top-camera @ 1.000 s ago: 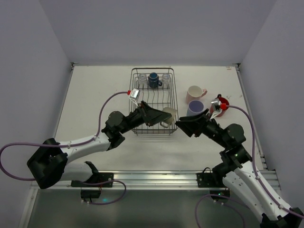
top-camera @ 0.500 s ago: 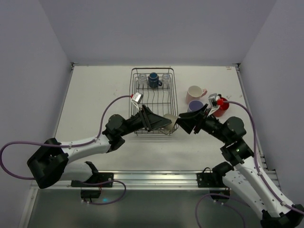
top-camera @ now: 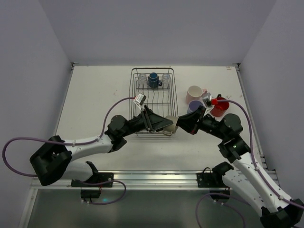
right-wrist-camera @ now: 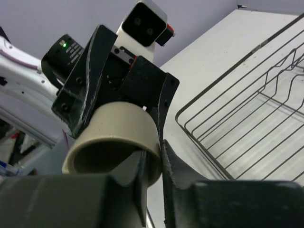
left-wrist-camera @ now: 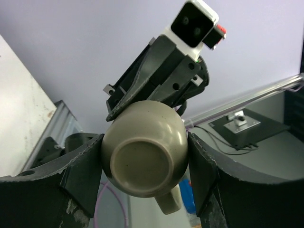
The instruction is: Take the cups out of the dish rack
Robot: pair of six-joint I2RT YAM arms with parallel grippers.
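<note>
Seen from overhead, the olive cup (top-camera: 172,127) was mostly hidden between the two arms. It was apparently just off the near right corner of the dish rack (top-camera: 153,69), over the tabletop (top-camera: 95,95). The left wrist view showed the left gripper (left-wrist-camera: 145,161) clamped across the cup's rounded body, base toward the lens. The right wrist view showed the right gripper (right-wrist-camera: 152,161) pinching the cup's wall at the rim, one finger inside and one outside.

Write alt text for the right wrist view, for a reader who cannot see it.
The right gripper pinches the rim of an olive cup, one finger inside and one outside, while the left gripper holds its base. A wire dish rack stands at right on the white table.
</note>
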